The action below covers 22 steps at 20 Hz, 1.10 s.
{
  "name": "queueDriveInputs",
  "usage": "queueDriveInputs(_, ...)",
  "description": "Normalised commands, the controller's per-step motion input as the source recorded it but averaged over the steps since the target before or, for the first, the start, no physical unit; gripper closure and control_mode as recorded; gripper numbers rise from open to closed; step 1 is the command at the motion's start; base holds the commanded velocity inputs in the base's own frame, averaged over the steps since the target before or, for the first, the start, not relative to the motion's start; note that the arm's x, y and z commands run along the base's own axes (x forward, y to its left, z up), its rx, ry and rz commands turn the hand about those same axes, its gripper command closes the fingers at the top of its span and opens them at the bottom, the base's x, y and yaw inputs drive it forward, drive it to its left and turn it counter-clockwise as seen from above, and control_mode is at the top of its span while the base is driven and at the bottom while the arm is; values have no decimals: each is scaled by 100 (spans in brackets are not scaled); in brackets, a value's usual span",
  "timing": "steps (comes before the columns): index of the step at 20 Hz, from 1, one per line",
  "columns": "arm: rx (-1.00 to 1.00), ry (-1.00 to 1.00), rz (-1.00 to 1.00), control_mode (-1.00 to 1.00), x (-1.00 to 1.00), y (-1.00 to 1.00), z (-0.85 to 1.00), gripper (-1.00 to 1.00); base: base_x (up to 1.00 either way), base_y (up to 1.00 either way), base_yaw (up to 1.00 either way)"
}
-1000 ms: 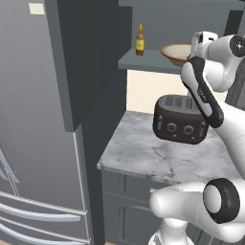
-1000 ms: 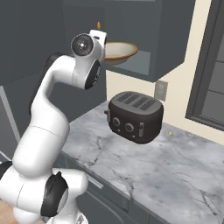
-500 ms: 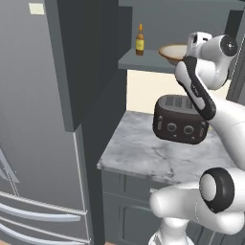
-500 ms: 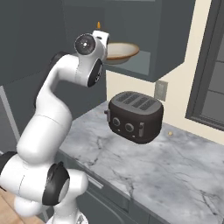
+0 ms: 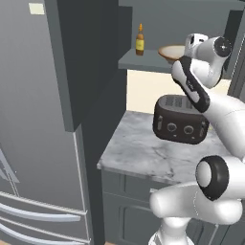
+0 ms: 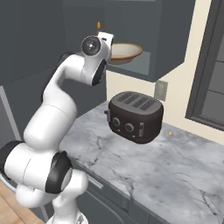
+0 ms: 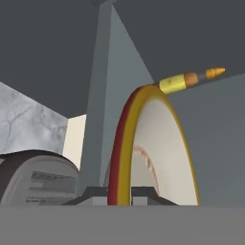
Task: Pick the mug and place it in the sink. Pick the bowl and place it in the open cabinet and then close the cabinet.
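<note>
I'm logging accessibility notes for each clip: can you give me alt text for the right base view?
The white arm reaches up to the open cabinet, its tool hidden behind the wrist and holding the tan bowl. Below, a black toaster stands on the marble counter, and a small amber bottle sits deeper on the shelf.

You see a countertop [image 6: 183, 175] of polished grey-veined marble, smooth with a soft sheen. The toaster [image 6: 134, 116] looks like dark matt plastic or coated metal. The bowl [image 6: 126, 51] reads as glazed ceramic, cream inside. The cabinet [image 5: 158, 62] shelf and the refrigerator [image 5: 33, 143] are flat matt grey.
</note>
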Motion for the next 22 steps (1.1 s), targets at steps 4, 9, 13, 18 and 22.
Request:
queueDriveInputs(4, 1, 0, -1, -100, 31, -11, -6, 100, 0, 0, 0)
queueDriveInputs(9, 0, 0, -2, -100, 30, -4, -11, 100, 0, 0, 0)
queueDriveInputs(13, 0, 0, -2, -100, 37, 0, -8, 100, 0, 0, 0)
queueDriveInputs(18, 0, 0, -2, -100, 39, -2, -2, 100, 0, 0, 0)
queueDriveInputs(22, 0, 0, -2, -100, 30, -6, -5, 100, 0, 0, 0)
